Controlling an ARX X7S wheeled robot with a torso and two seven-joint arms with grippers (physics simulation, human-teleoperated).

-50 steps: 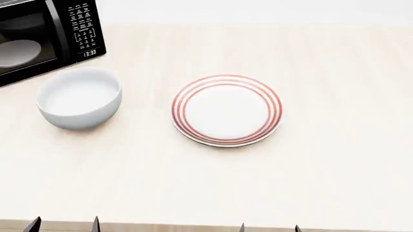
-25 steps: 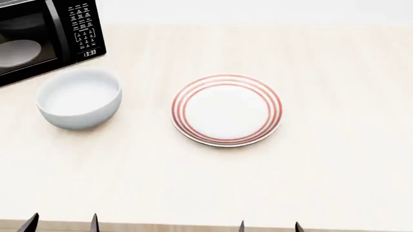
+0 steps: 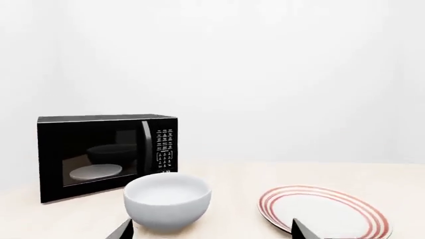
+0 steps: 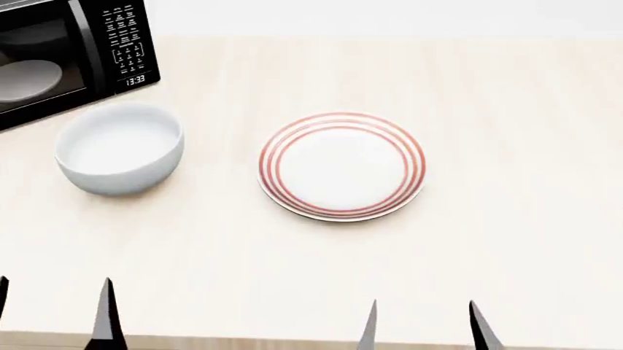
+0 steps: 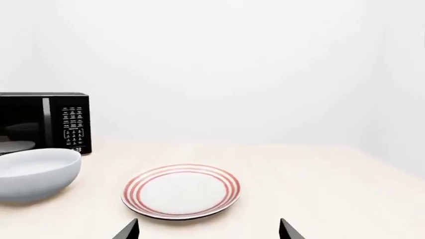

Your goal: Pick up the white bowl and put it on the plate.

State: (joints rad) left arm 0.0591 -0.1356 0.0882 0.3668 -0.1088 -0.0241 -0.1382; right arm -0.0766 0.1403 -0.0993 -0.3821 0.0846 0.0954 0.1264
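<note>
The white bowl (image 4: 119, 148) stands upright on the table at the left, in front of the microwave; it also shows in the left wrist view (image 3: 167, 200) and the right wrist view (image 5: 35, 174). The plate (image 4: 342, 165) with red rings lies flat at the table's middle, apart from the bowl, and shows in both wrist views (image 3: 323, 212) (image 5: 180, 191). My left gripper (image 4: 54, 313) is open and empty at the table's front edge, well short of the bowl. My right gripper (image 4: 424, 327) is open and empty near the front edge, short of the plate.
A black microwave (image 4: 68, 55) stands at the back left, right behind the bowl, with a pale dish (image 4: 25, 79) behind its door. The light wooden table (image 4: 506, 146) stretches bare to the right. A white wall stands behind.
Both grippers have moved forward over the table's front edge; the left fingertips have advanced farther and shifted left. The bowl and the plate have not moved.
</note>
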